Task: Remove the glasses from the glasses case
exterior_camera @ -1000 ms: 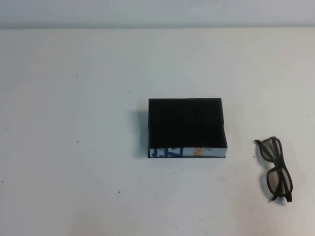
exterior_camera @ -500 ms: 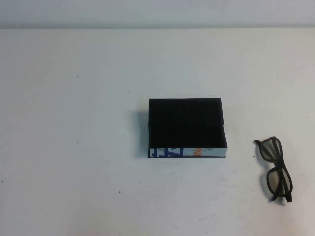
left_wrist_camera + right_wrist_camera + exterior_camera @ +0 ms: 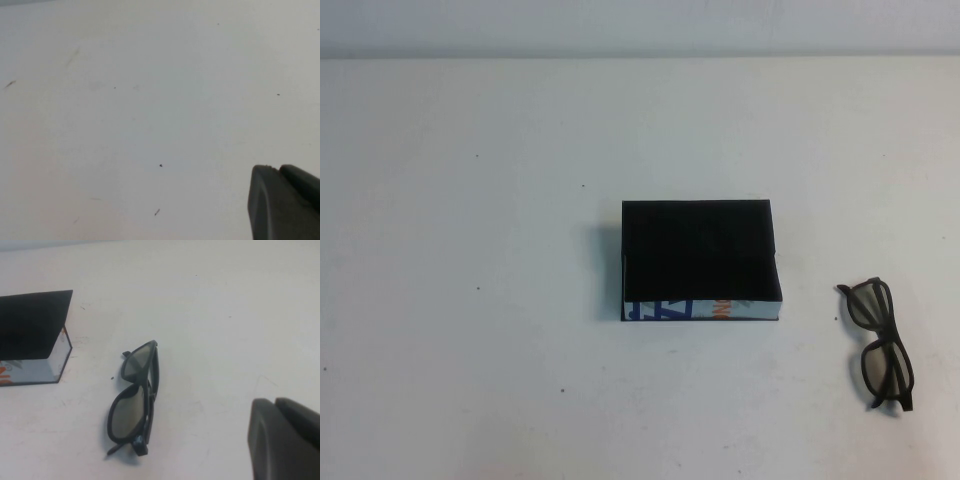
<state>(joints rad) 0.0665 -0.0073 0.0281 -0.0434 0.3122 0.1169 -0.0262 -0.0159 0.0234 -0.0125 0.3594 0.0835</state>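
Showing only one dark finger edge each, the left gripper point(image 3: 285, 202) and right gripper point(image 3: 285, 440) are both closed. Glasses point(image 3: 882, 343) lie folded on the table point(image 3: 470, 300), well right of the case point(image 3: 700, 262). Risk: a re-approaching arm could sweep them off the near edge.

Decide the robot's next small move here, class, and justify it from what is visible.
Probably none beyond parking: the glasses already lie on the table to the right of the glasses case, apart from it. The left gripper and right gripper hold nothing that shows.
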